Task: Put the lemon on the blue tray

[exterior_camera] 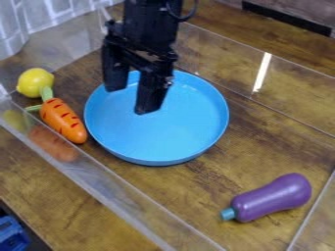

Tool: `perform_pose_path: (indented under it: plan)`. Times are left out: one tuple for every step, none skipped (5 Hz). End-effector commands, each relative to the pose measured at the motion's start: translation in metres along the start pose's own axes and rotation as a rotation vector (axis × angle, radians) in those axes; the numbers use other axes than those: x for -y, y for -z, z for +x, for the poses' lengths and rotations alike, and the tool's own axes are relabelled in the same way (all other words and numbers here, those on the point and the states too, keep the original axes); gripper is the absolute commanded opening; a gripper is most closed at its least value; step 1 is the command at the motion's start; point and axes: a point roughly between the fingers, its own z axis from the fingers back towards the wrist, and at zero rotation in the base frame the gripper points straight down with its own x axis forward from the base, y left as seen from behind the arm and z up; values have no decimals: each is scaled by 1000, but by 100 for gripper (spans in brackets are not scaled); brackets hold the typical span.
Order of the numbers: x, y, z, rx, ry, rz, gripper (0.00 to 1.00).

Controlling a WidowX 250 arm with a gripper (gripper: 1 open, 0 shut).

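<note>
Open end effector [132, 98] over the blue tray [159, 125], lemon [35, 82] well apart, beyond the carrot's [62, 120] top.

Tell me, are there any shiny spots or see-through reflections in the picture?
In the camera view, a bright white streak of glare lies on the wooden table, beyond the blue tray; a clear panel at lower left shows a faint orange reflection near the carrot; the eggplant has a soft, paler sheen.
</note>
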Motion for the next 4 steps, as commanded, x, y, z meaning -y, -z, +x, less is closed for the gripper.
perform_pose_path:
  plan:
    - [-22, -9, -10, 34, 58, 22, 100]
    - [-50, -8, -25, 41, 141, 39, 100]
    - [-84, -12, -35, 61, 183, 64, 100]
    - [-113, -10, -34, 80, 177, 79, 100]
